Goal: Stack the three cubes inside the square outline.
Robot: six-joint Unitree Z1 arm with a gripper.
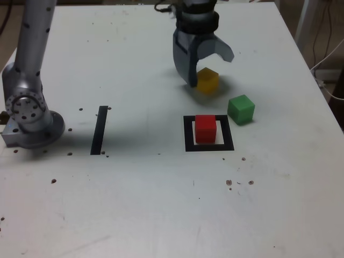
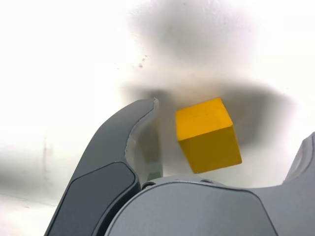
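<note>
The yellow cube (image 1: pixel 207 80) rests on the white table behind the square outline (image 1: pixel 209 146). My gripper (image 1: pixel 211 71) is lowered over it, open, with one finger on each side. In the wrist view the yellow cube (image 2: pixel 207 133) sits tilted between the jaws of the gripper (image 2: pixel 231 123), closer to the grey finger (image 2: pixel 118 142), with a gap on both sides. The red cube (image 1: pixel 205 129) stands inside the outline, toward its near edge. The green cube (image 1: pixel 241 109) sits just outside the outline's far corner, on the exterior view's right.
A straight black strip (image 1: pixel 99 130) lies on the exterior view's left of the outline. The arm's metal base (image 1: pixel 29 115) stands at the table's left edge. Small dark specks dot the table (image 1: pixel 161 204). Cables (image 1: pixel 330 59) hang beyond the right edge.
</note>
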